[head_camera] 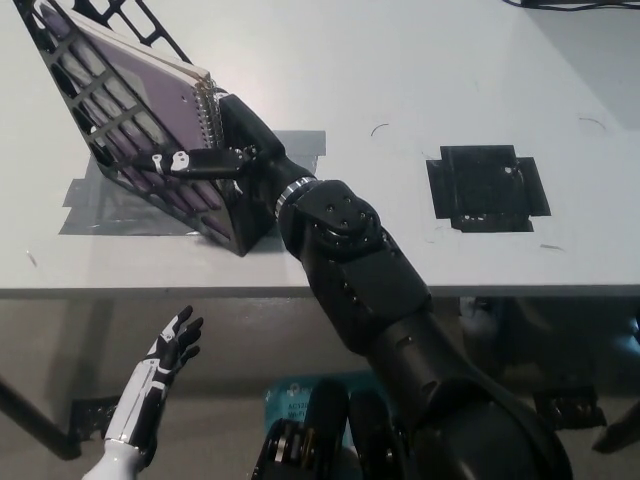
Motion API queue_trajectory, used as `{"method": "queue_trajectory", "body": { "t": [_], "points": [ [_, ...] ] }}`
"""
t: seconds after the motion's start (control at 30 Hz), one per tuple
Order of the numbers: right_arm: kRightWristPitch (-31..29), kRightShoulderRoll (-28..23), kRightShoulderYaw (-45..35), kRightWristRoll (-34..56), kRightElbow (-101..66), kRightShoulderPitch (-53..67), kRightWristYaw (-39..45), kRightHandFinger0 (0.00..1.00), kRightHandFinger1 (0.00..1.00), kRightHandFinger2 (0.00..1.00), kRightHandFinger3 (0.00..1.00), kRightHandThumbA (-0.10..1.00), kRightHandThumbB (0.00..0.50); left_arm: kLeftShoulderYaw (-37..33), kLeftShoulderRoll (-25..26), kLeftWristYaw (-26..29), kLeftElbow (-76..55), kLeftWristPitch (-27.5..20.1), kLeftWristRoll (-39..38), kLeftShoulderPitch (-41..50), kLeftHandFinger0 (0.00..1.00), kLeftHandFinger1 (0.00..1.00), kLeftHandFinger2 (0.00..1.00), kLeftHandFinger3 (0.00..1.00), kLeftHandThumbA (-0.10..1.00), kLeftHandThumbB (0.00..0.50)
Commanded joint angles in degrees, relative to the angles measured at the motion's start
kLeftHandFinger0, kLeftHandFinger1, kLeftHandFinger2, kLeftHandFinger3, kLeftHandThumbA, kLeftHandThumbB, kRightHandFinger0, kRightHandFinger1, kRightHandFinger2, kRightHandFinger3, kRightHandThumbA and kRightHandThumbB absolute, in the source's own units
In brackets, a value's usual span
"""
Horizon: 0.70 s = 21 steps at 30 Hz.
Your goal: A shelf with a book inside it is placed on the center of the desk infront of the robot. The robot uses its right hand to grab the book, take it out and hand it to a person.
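Observation:
A black wire shelf (pixel 120 150) stands tilted on the desk at the upper left, on grey tape. Inside it leans a purple spiral-bound book (pixel 150 75) with its wire spine facing right. My black right hand (pixel 225 150) reaches to the shelf's open side; one finger lies across the near side of the shelf and book and its palm covers the spine's lower end. Whether the fingers are closed on the book is not clear. My white left hand (pixel 170 350) rests below the desk edge at the lower left, fingers spread, holding nothing.
The white desk (pixel 400 90) runs across the view, its front edge at mid picture. A black tape square (pixel 487 187) marks the desk to the right. Grey tape patches (pixel 110 205) lie under the shelf. Cables show at the top right corner.

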Motion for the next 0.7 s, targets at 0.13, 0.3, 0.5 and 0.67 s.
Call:
{"method": "queue_trajectory", "body": {
  "t": [0.13,0.3,0.5,0.67],
  "points": [
    [-3.12,0.1,0.09,-1.66,0.63,-4.05,-0.18,1.0,1.0,1.0,1.0,1.0,0.339,0.01,1.12,-0.76,-1.47,-1.13,0.17,-1.64,1.0,1.0,1.0,1.0,1.0,0.333],
    [-2.67,-0.54,1.11,-5.14,1.65,-4.71,-4.79,0.71,0.75,0.79,0.87,1.0,0.195,-0.04,1.29,-0.84,-0.85,-1.95,0.23,-1.8,1.0,1.0,1.0,1.0,1.0,0.34],
    [2.07,-0.16,1.5,-8.0,-1.34,-4.52,-10.05,0.0,0.0,0.0,0.0,1.0,0.021,-0.01,1.17,-0.97,-0.78,-1.71,-0.27,-2.3,1.0,1.0,1.0,1.0,1.0,0.327],
    [3.93,0.32,0.41,-6.63,-3.53,-4.04,-10.13,0.0,0.0,0.04,0.0,1.0,0.051,-0.04,1.29,-1.17,-0.86,-1.58,-0.35,-2.43,1.0,1.0,1.0,1.0,1.0,0.324]
  ]
}}
